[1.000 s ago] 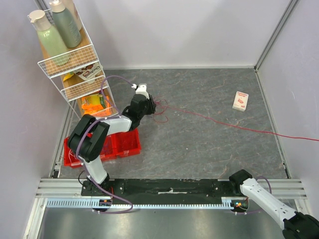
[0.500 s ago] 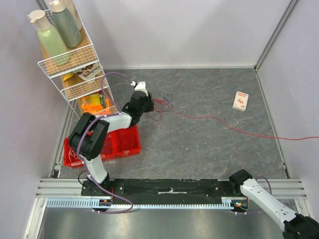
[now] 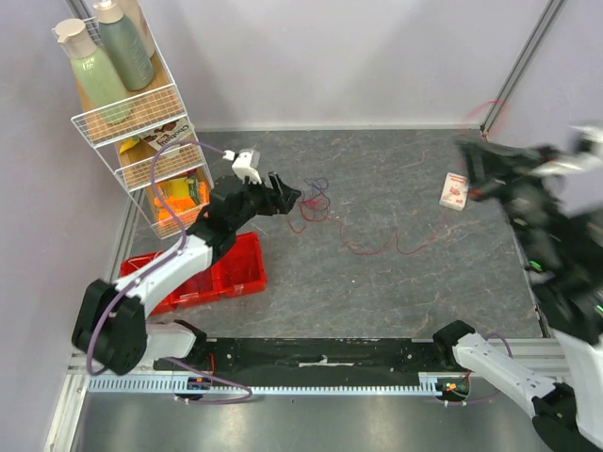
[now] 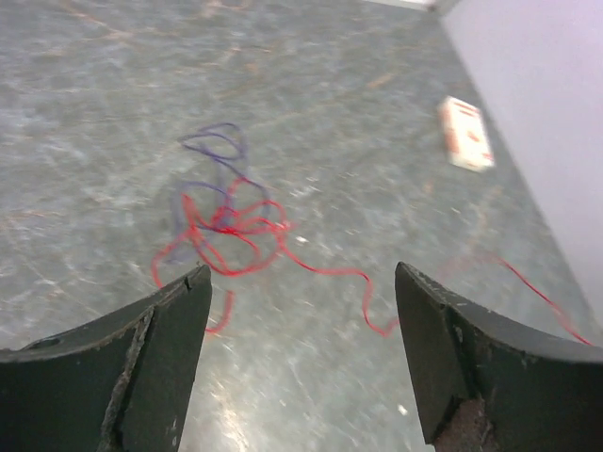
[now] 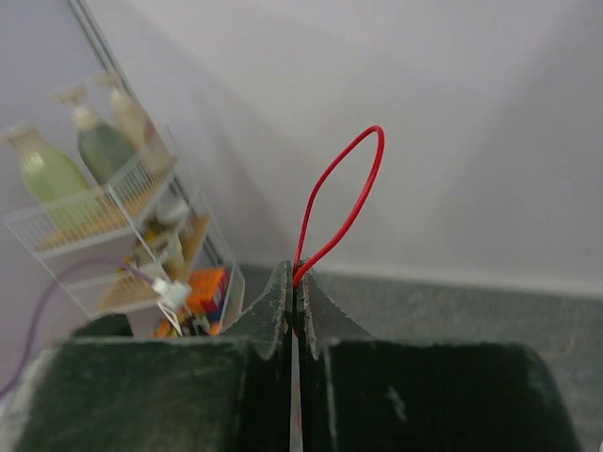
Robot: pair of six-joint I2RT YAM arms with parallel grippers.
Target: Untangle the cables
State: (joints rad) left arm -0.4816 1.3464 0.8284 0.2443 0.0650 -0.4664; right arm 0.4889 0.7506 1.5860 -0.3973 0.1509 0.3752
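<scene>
Tangle of thin red and dark purple cables [image 4: 231,221] on the grey desk [image 3: 377,282], centre-left in the overhead view, just ahead of the left end effector [image 4: 301,278], spread wide and gripping nothing. One red strand wandering right across the desk, then lost near the motion-blurred right arm at the upper right edge. Right end effector [image 5: 294,275] clamped tight on a red cable [image 5: 344,193], its loop standing above the fingertips, the rest hidden behind them. Small red-and-white box [image 4: 465,134] blurred at the left wrist view's upper right.
</scene>
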